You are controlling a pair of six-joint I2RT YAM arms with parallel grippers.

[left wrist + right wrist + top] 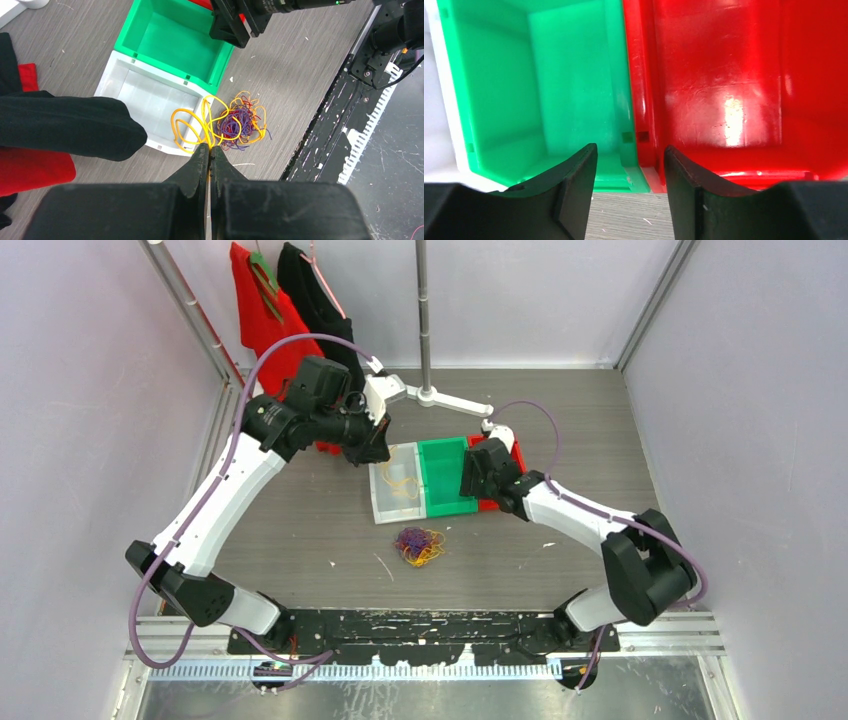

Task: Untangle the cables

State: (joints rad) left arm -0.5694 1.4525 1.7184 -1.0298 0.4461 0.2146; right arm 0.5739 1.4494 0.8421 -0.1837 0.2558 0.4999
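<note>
My left gripper (pixel 210 147) (pixel 380 454) is shut on an orange-yellow cable (pixel 192 126). Its loops hang from the fingertips over the white bin (pixel 129 95), and in the top view the cable (pixel 400 482) lies apart from the rest. A small wad of cables (pixel 420 545) (pixel 241 123), purple, red and orange-yellow strands tangled together, lies on the table in front of the bins. My right gripper (pixel 630 156) (pixel 472 490) is open and empty. It hovers over the near wall between the green bin (pixel 549 75) and the red bin (pixel 724 75).
White bin (pixel 385 508), green bin (pixel 445 480) and red bin (pixel 517 454) stand side by side mid-table. Red cloth (pixel 262 315) and black cloth (pixel 315 290) hang at the back left. A pole on a white stand (pixel 425 340) rises behind the bins.
</note>
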